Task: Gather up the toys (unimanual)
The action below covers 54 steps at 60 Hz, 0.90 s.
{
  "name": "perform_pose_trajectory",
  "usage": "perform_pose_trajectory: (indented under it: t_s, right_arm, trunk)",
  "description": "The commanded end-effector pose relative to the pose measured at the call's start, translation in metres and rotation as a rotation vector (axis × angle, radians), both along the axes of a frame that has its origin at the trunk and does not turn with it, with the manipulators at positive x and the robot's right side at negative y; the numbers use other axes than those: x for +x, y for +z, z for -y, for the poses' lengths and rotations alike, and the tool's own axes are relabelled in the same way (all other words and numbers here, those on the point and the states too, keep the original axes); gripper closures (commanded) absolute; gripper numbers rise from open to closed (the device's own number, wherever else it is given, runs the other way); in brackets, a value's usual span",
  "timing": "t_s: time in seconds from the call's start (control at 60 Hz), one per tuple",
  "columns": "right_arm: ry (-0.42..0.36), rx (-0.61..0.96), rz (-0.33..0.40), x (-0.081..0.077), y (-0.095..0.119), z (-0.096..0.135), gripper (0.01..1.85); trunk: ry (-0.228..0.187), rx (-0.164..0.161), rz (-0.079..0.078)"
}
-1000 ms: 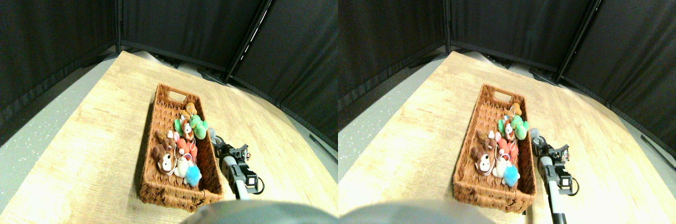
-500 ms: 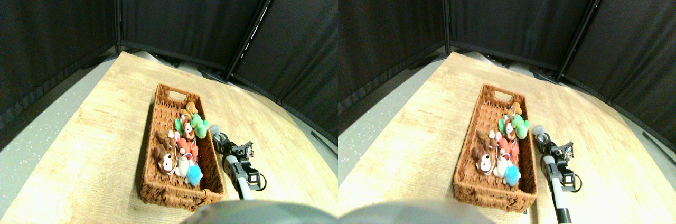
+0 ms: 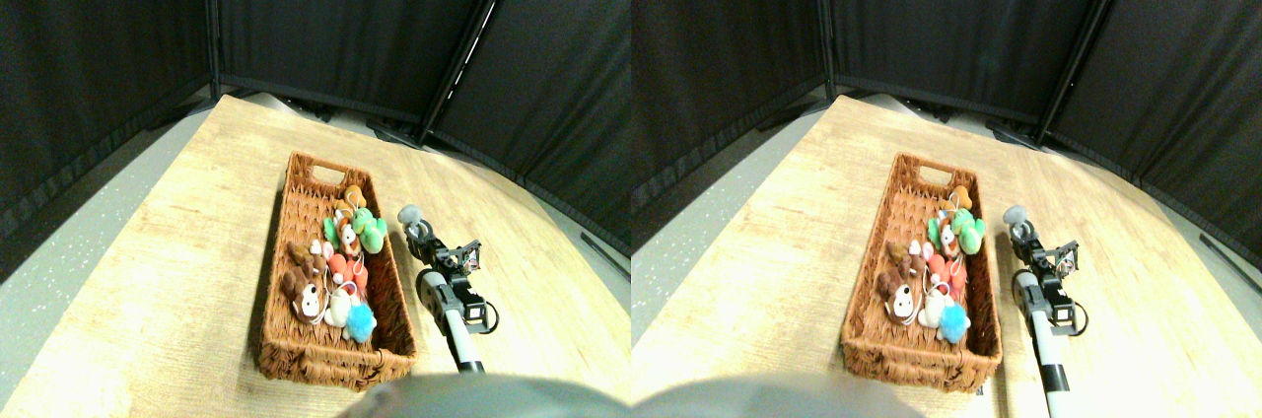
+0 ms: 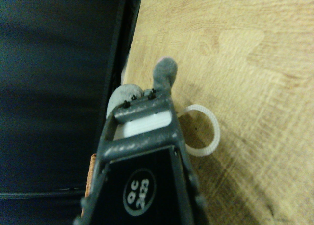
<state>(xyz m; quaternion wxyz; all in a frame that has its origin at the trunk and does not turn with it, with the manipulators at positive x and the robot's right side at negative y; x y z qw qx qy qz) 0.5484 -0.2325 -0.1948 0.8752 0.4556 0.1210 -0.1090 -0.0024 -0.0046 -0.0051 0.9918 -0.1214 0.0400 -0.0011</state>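
A long brown wicker basket (image 3: 279,270) lies on the wooden table. Several toys sit inside it: a green one (image 3: 371,229), orange-red ones (image 3: 346,269), a brown-white one (image 3: 305,296) and a blue one (image 3: 361,320). Just right of the basket's right wall, my right gripper (image 3: 418,229) is shut on a grey toy (image 3: 410,213). In the wrist view the grey toy (image 4: 165,72) pokes out past the jaw tip above the tabletop. Its white cord loop (image 4: 206,136) hangs beside the jaw.
Black curtain panels (image 3: 325,24) close off the back and both sides. The table's left edge (image 3: 118,241) borders grey speckled floor (image 3: 59,270). Bare wood (image 3: 532,270) lies right of the arm.
The gripper has risen and moved farther from the camera along the basket's right wall, carrying the grey toy. The camera view has shifted slightly. The toys in the basket lie as before.
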Motion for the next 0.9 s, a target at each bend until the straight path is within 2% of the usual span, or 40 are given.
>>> perform_pose_trajectory:
  t_s: [0.017,0.133,0.233,0.467,0.633,0.9]
  right_arm:
    - [0.073,-0.070,0.164,0.010,0.053,-0.018,1.80]
    - [0.122,-0.051,0.178,0.011,0.062,-0.032,1.80]
    - [0.130,-0.060,0.178,0.011,0.068,-0.040,1.80]
    - [0.207,-0.061,0.192,0.017,0.081,-0.049,1.80]
    - [0.205,-0.094,0.205,0.019,0.093,-0.055,1.80]
    - [0.232,-0.052,0.194,0.017,0.098,-0.063,1.80]
  trunk:
    - [0.015,-0.034,0.008]
    - [0.019,-0.041,0.012]
    - [0.021,-0.048,0.017]
    - [0.027,-0.059,0.030]
    - [0.027,-0.063,0.042]
    - [0.044,-0.085,0.054]
